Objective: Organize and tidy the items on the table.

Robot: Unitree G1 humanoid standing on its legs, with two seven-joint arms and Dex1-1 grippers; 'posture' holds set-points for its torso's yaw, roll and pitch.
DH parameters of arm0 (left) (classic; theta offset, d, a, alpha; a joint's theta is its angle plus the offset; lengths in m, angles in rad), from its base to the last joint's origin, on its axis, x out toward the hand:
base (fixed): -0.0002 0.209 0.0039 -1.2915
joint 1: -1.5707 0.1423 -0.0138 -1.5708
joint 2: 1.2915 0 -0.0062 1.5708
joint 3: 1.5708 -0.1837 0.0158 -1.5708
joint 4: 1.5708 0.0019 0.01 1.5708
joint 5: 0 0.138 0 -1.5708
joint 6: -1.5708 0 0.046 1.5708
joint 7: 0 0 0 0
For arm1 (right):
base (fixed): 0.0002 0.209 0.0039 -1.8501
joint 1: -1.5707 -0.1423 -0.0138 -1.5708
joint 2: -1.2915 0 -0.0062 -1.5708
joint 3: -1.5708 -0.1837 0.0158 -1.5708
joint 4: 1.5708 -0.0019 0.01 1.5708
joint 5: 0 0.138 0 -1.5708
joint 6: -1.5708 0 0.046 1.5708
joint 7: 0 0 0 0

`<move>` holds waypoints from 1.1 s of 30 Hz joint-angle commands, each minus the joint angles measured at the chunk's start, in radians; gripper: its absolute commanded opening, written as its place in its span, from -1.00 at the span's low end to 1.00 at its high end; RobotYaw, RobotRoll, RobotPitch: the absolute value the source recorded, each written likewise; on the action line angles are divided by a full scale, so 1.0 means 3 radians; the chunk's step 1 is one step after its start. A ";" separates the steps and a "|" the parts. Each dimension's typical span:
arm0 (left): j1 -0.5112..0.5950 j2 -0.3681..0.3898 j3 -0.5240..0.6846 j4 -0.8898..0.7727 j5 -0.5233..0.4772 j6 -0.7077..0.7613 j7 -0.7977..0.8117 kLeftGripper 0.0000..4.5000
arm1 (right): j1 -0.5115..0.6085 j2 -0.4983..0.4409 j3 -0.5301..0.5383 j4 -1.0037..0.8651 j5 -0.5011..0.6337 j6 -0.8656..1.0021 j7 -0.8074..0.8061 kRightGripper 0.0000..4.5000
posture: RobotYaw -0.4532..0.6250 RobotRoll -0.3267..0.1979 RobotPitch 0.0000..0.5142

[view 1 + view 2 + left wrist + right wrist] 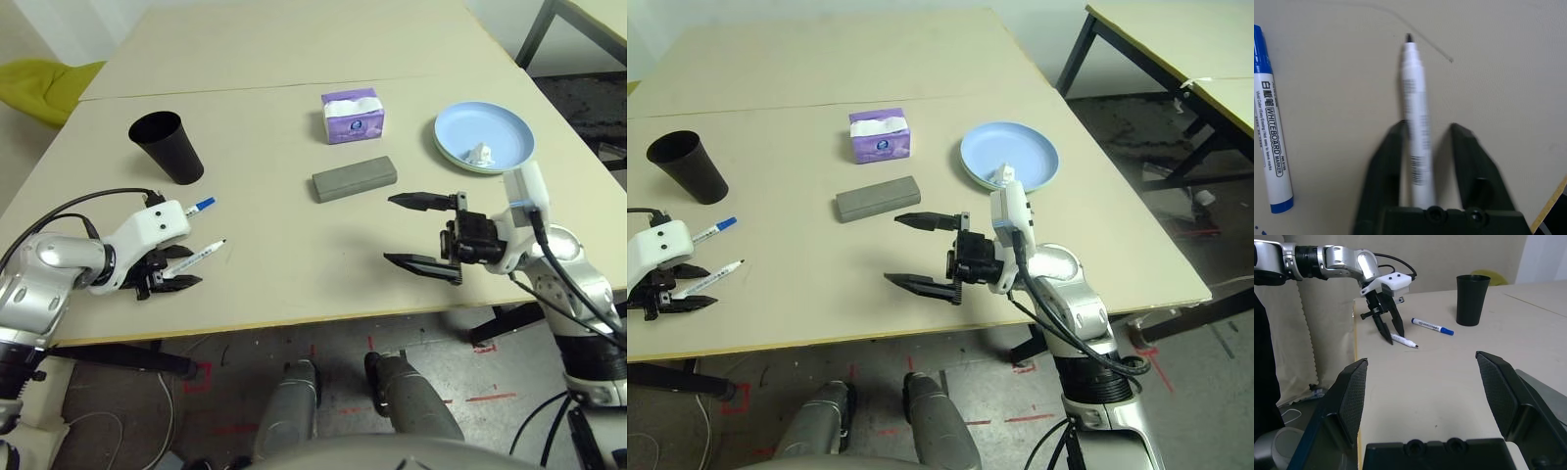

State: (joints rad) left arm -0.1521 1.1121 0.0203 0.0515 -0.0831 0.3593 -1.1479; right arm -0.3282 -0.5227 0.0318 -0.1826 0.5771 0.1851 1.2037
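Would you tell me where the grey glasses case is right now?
The grey glasses case lies mid-table in the head views, just in front of the purple tissue pack, left of the blue plate.

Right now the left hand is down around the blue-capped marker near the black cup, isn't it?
Not quite: the left hand straddles the uncapped black-tipped marker. The blue-capped marker lies beside it, untouched, as the left wrist view shows.

The black-tipped marker's (1418, 132) rear end is hidden between the left gripper's (1429, 147) jaws.
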 commanded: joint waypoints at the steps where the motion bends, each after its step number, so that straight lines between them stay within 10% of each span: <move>1: -0.0009 -0.0013 -0.0073 0.0049 0.0005 -0.0016 -0.0058 -0.73 | 0.0013 -0.0016 0.0009 -0.0058 0.0016 0.0030 -0.0009 1.00 | -0.31 0.25 -0.31; 10: -0.0018 -0.0004 0.0195 -0.0396 -0.0723 0.0242 -0.0616 -0.89 | 0.0014 -0.0005 0.0004 -0.0044 0.0027 0.0035 -0.0021 1.00 | -0.30 0.25 -0.32; 16: -0.0755 -0.0520 0.0902 -0.0437 -0.1747 0.1063 -0.0090 -0.89 | -0.0019 0.0062 -0.0026 -0.0024 0.0093 0.0077 -0.0079 1.00 | -0.28 0.25 -0.32; 33: -0.1290 -0.1033 0.1544 0.0194 -0.1191 0.0246 0.1916 -0.89 | 0.0098 0.0218 -0.0064 0.0028 -0.0086 0.0225 -0.0820 1.00 | -0.24 0.25 -0.32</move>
State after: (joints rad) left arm -0.5315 0.8062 0.4698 0.0737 -0.4702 0.4652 -0.6076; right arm -0.3118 -0.4618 0.0085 -0.1808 0.5683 0.2511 0.9643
